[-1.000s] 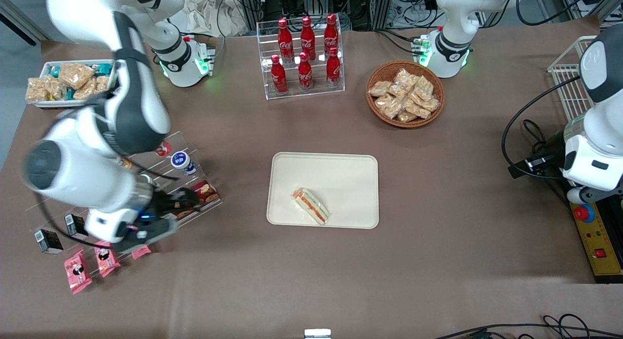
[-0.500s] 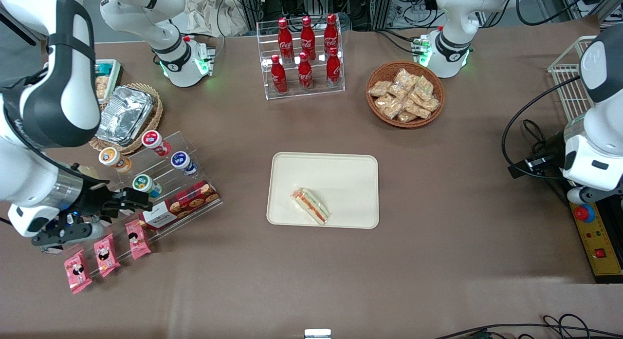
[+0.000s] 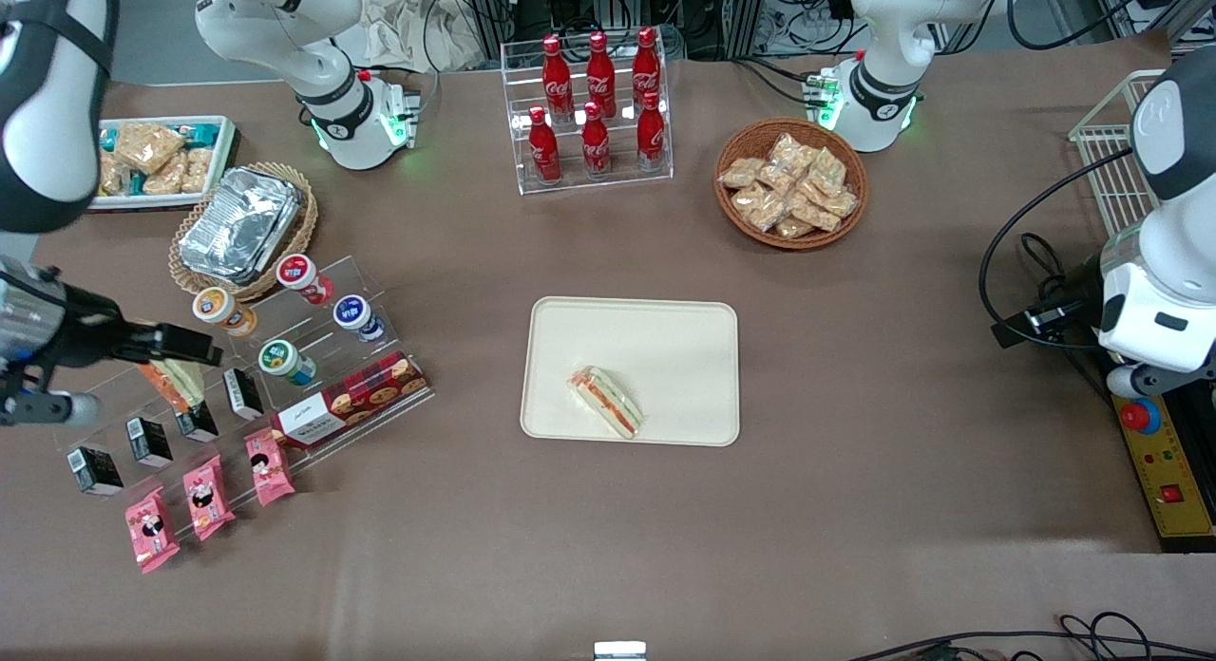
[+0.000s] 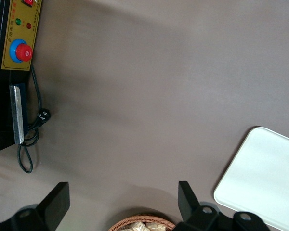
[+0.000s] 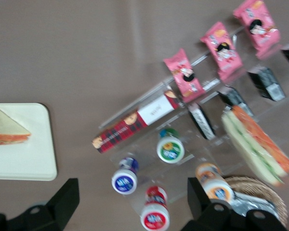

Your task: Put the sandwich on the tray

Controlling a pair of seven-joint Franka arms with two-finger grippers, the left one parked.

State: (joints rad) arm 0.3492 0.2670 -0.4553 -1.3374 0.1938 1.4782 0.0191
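Jaws standing apart and empty, gripper [image 3: 195, 346] is hovering well clear of sandwich [image 3: 606, 402] lying on tray [image 3: 665, 338]; placement looking complete, only retreat remaining.

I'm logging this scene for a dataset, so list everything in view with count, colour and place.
sandwich: one, white with red and green filling, on the tray.
tray: one, cream, mid-table.
second sandwich: one, on the clear stepped rack.
cola bottles: six, red, in a clear rack.
wicker basket: one, brown, holding snack packets, toward the parked arm's end.
foil container: one, silver, in another basket.
white bin: one, holding snacks.
small jars: four, mixed lids, on the stepped rack.
cookie box: one, red.
pink packets: three.
black cartons: four.
end effector: open, above the stepped rack.
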